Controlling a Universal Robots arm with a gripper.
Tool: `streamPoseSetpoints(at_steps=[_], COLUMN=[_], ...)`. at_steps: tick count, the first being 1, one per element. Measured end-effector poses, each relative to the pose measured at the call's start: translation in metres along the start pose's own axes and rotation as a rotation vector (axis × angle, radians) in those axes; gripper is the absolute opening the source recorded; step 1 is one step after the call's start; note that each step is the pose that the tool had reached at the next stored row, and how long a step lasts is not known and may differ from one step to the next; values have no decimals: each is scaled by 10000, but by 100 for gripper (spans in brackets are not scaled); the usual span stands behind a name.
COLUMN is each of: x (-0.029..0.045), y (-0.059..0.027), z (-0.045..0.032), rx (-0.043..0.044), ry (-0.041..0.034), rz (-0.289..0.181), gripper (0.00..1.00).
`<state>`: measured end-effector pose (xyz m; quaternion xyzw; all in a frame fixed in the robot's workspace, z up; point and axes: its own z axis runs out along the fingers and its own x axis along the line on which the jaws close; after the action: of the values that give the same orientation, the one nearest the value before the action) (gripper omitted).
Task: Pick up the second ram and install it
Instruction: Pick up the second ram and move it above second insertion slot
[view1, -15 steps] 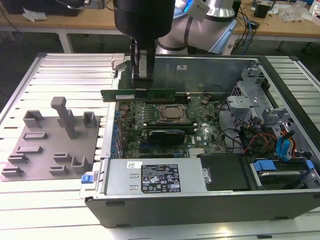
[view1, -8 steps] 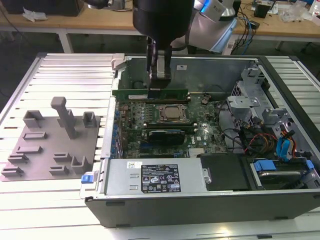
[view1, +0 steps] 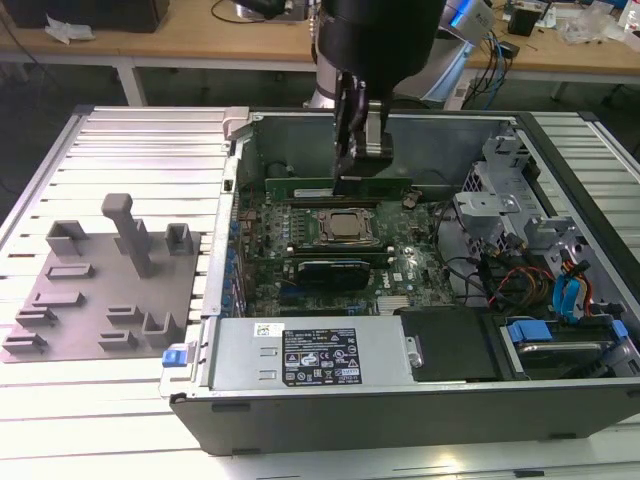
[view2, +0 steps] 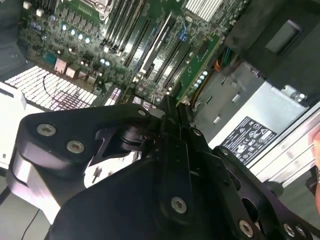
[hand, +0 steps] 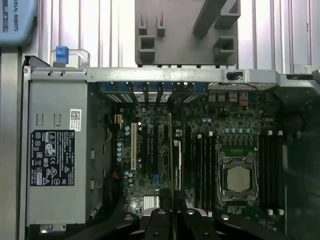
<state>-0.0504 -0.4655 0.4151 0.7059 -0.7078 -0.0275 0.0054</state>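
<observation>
The second ram (view1: 300, 187), a narrow green stick, lies lengthwise along the far side of the processor socket (view1: 345, 226) inside the open computer case (view1: 400, 425), over the motherboard (view1: 330, 275). From my remote station, I see the gripper (view1: 352, 178) reaching straight down onto the stick's middle. In the first wrist view the gripper (hand: 173, 214) has its two fingers pinched on a thin board edge (hand: 171, 150), so I read the claw as closed on the stick. I cannot tell whether the stick sits in a slot or just above one. The grey holder tray (view1: 90, 300) rests on the slatted table (view1: 130, 150), close by at the exterior view's left of the case. The power supply (view1: 310, 355) lies along the case's near side.
</observation>
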Motion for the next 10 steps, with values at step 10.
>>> streamPoseSetpoints(at_steps=[10], x=[-279], y=[-71], z=[46], rx=[-11], ry=[-322], rz=[16], gripper=[11])
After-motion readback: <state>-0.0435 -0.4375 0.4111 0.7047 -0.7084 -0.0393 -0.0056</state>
